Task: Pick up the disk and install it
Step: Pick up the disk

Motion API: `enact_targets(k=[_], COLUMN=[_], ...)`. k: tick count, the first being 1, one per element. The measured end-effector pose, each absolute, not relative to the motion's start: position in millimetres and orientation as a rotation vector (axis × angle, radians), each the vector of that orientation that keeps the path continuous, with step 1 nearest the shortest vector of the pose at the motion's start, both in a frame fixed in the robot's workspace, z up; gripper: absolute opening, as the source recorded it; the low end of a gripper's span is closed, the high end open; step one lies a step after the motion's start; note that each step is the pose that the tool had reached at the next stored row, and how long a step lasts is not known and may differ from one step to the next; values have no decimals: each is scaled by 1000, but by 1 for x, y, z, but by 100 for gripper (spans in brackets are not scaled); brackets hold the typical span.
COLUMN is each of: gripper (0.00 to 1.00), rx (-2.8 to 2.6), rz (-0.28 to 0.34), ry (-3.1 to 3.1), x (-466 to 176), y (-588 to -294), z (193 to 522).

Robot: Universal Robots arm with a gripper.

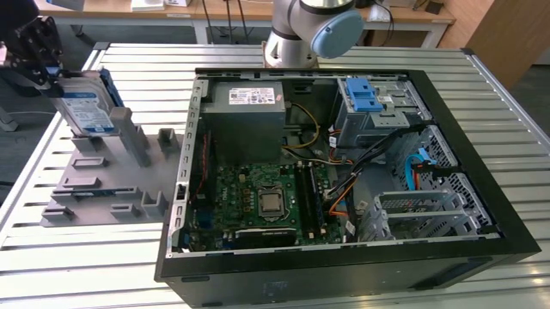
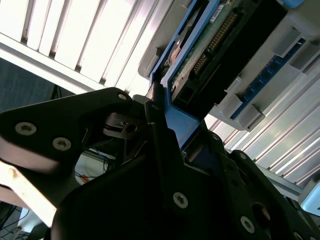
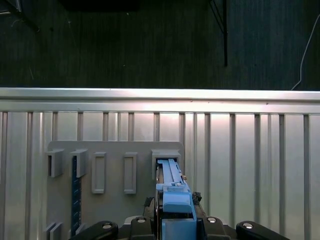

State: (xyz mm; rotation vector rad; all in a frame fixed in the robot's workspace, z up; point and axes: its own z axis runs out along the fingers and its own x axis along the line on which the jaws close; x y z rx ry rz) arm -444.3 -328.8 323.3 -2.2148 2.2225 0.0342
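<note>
My gripper clamped on the disk by its blue carrier, disk upright at the grey slotted fixture, to the exterior view's left of the open computer case, print on its white-and-blue label unreadable

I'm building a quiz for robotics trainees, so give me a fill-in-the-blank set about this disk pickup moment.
The gripper clamps the disk by its ___ carrier. The disk stands at a ___ rack. That rack sits on the exterior view's ___ of the computer case. Missing: blue; grey; left.
</note>
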Motion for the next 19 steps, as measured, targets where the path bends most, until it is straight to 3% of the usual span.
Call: enact_targets(k=[19], gripper=[36], rx=[-2215], rz=[34], ry=[2222], x=[-444], y=[-329], z=[332])
